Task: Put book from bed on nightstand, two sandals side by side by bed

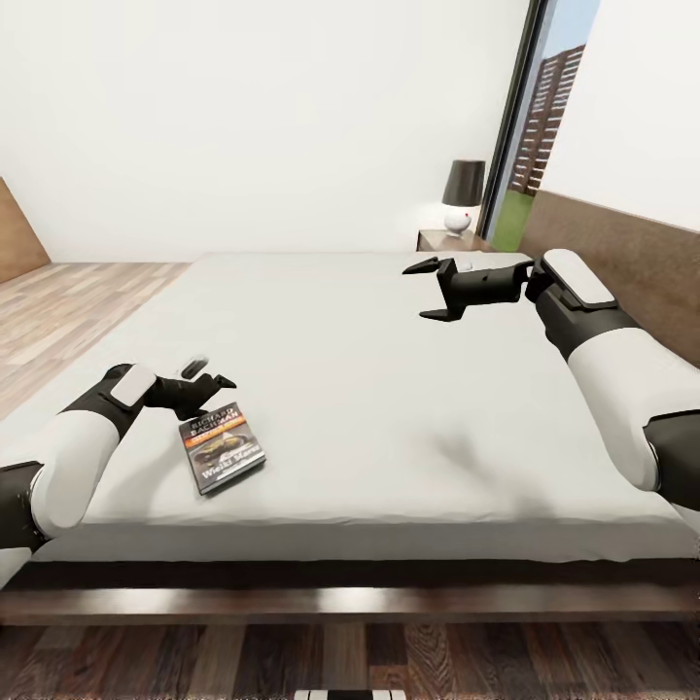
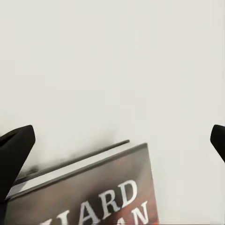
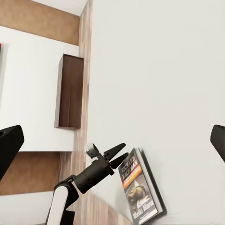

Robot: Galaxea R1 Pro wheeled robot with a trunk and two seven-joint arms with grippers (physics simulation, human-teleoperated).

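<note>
The book (image 1: 222, 444) lay flat on the bed (image 1: 389, 389), cover up, near the mattress's near side edge. The left gripper (image 1: 216, 379) hovered just beside the book's top edge, jaws wide and holding nothing. The right gripper (image 1: 426, 290) hung above the bed well apart from the book, toward the headboard (image 1: 622, 253), jaws wide and holding nothing. Beyond the bed's far corner stood a nightstand (image 1: 442, 238) carrying a lamp (image 1: 463, 194).

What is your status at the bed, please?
Left gripper open, poised at the book's top edge. Right gripper open, empty. Book flat on the bed.
</note>
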